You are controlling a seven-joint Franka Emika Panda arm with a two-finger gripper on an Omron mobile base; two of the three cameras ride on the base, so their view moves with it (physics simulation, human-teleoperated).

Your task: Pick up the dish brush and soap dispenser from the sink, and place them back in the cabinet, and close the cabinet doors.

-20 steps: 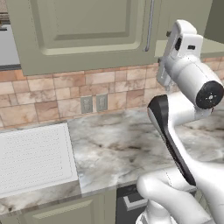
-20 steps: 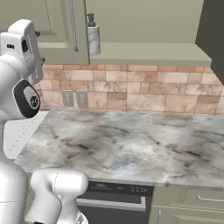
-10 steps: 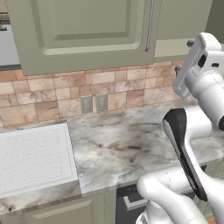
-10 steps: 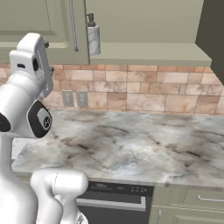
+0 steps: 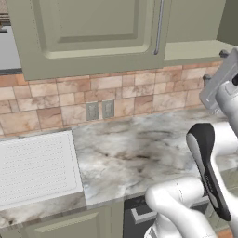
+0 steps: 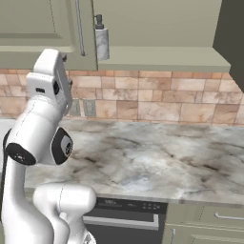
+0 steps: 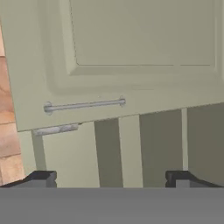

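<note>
- The gripper (image 7: 109,179) is spread wide with nothing between its dark finger tips (image 7: 41,178); it looks straight at the cabinet door (image 7: 131,57).
- That door, olive green with a recessed panel, carries a silver bar handle (image 7: 84,105) that lies sideways in the rolled hand view.
- Just past the door's edge stands the soap dispenser (image 6: 101,39), grey with a black pump, on the cabinet shelf (image 6: 162,59); in the hand view it is a hard-to-read grey sliver (image 7: 56,129).
- In the left base view the door (image 5: 93,35) hides the shelf behind it, and the arm's upper end is cut by the frame's right edge.
- Below the cabinet runs a tan and pink tile wall (image 6: 162,97) with two outlet plates (image 5: 100,110).
- Under that lies a veined marble counter (image 5: 139,153).
- Below the door, the sink's white ribbed drainboard (image 5: 32,169) is cut off; its basin is out of frame.
</note>
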